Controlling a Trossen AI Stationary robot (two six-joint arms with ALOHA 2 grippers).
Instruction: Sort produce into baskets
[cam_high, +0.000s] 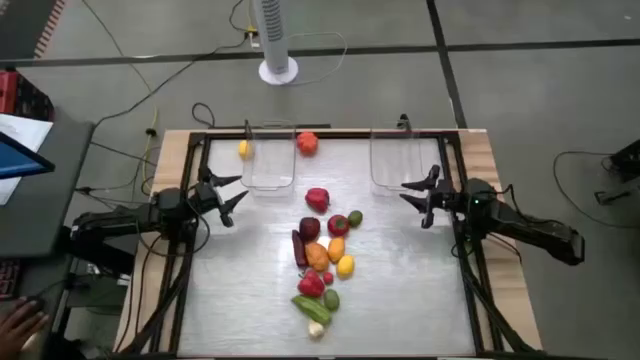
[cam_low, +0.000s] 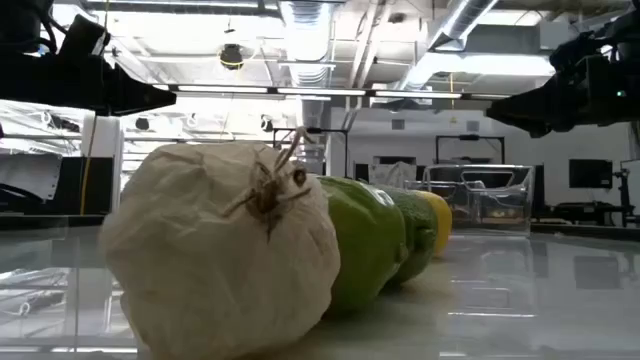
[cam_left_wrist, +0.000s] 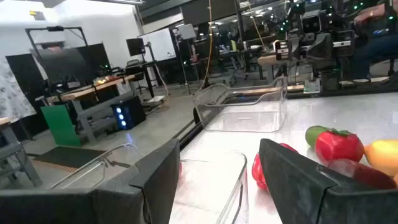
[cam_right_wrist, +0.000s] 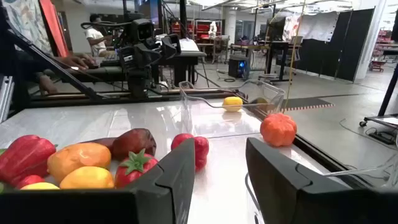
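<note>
The produce lies in a heap (cam_high: 320, 255) on the middle of the table: red, orange, yellow, green and maroon pieces and a whitish garlic (cam_low: 220, 265) at its near end. Two clear baskets stand at the far edge, the left basket (cam_high: 268, 165) and the right basket (cam_high: 398, 160). A yellow piece (cam_right_wrist: 232, 103) lies just outside the left basket. An orange-red piece (cam_high: 307, 143) rests on the table between the baskets. My left gripper (cam_high: 236, 190) hovers open left of the heap, near the left basket. My right gripper (cam_high: 408, 192) hovers open right of the heap, below the right basket.
A red pepper (cam_high: 317, 198) lies alone between the heap and the baskets. A dark frame rail (cam_high: 330, 133) runs around the table top. Bare table surface lies on both sides of the heap. A person's hand (cam_high: 20, 322) shows off the table's near left.
</note>
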